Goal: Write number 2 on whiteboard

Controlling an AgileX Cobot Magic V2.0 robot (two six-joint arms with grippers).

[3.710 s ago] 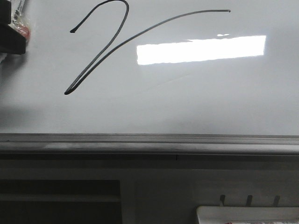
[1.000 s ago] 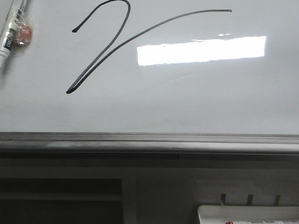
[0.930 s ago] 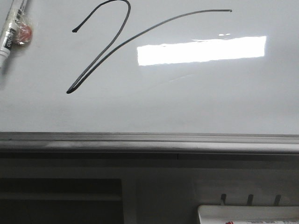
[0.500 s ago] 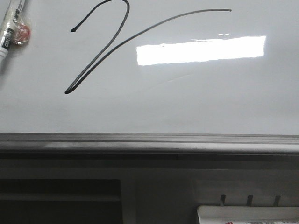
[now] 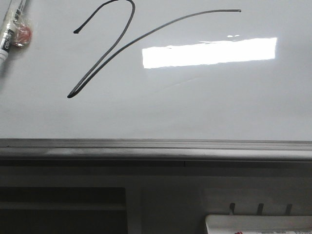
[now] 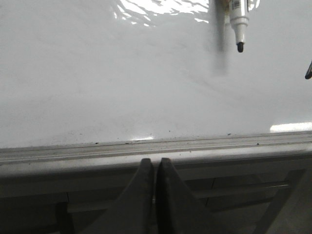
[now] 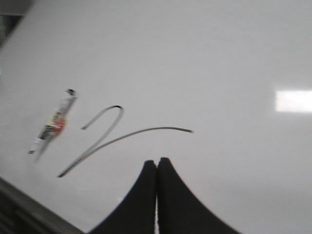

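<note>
Number 2 (image 5: 105,53) complete on glossy whiteboard (image 5: 195,107). Marker (image 5: 9,34) lies loose: light, stiff, likely slippery; grip mid-barrel. Both jaws pressed together, empty.

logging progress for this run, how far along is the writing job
Done: the number 2 is fully drawn on the whiteboard, with hook, slanted stroke and long tail. The marker lies on the board to the left of the 2, uncapped, held by neither arm. In hand: nothing; the left gripper and right gripper are both shut and empty. Left: apparently nothing.
</note>
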